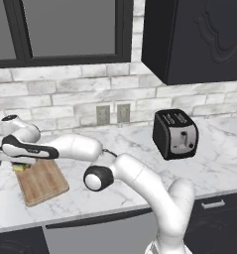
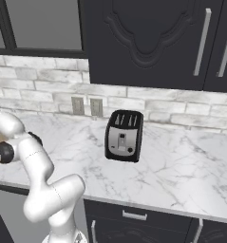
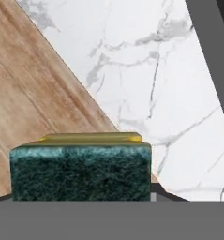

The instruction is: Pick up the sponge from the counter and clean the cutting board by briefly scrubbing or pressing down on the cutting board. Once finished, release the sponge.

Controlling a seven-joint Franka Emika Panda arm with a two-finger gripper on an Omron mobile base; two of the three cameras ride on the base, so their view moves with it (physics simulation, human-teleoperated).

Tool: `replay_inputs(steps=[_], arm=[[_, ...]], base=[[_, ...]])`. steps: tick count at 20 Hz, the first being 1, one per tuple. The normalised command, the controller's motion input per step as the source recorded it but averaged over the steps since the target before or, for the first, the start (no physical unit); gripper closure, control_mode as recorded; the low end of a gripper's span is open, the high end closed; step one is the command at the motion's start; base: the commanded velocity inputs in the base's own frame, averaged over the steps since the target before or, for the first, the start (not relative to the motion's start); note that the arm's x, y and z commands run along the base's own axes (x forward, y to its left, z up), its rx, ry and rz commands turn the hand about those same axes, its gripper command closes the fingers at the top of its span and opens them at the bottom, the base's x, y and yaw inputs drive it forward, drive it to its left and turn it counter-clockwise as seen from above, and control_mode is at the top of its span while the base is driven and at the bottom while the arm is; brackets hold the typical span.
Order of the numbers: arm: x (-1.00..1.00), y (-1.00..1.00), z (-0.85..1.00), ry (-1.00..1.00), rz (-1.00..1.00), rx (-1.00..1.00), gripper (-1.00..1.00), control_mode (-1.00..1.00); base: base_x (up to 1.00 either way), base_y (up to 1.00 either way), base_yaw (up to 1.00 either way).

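Note:
The sponge (image 1: pixel 21 168), yellow with a dark green top, sits between the fingers of my gripper (image 1: pixel 20 165), which is shut on it. The hand reaches far left over the far end of the wooden cutting board (image 1: pixel 43 182) on the marble counter (image 1: pixel 140 149). In the hand view the sponge (image 3: pixel 80 172) fills the lower middle and hides the fingertips. Behind it, the cutting board (image 3: pixel 33 98) runs along the left and the counter (image 3: pixel 151 75) lies to the right. Whether the sponge touches the board I cannot tell.
A black and silver toaster (image 1: pixel 175 134) (image 2: pixel 124 136) stands on the counter right of the arm. Two wall outlets (image 1: pixel 112 114) sit in the brick backsplash. Dark cabinets (image 1: pixel 199 39) hang above. A dark band (image 3: pixel 212 51) crosses the hand view's upper right.

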Motion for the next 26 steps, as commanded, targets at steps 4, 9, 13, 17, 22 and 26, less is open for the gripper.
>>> replay_inputs(steps=[4,9,13,17,22,26], arm=[[-0.92,-0.19,0.00,0.00,0.06,0.00,1.00,-1.00],[-0.69,-0.63,-0.17,0.02,0.06,0.15,1.00,-1.00],[-0.74,-0.79,-0.32,0.03,0.05,0.31,1.00,-1.00],[-0.71,-0.79,-0.36,0.07,0.05,0.36,1.00,-1.00],[-0.19,-0.64,-0.30,0.01,0.07,0.27,1.00,-1.00],[0.21,-0.39,-0.11,-0.16,0.03,0.01,1.00,-1.00]], base=[[0.00,0.00,0.00],[0.00,0.00,0.00],[0.00,0.00,0.00],[0.00,0.00,0.00],[0.00,0.00,0.00],[0.00,0.00,0.00]])
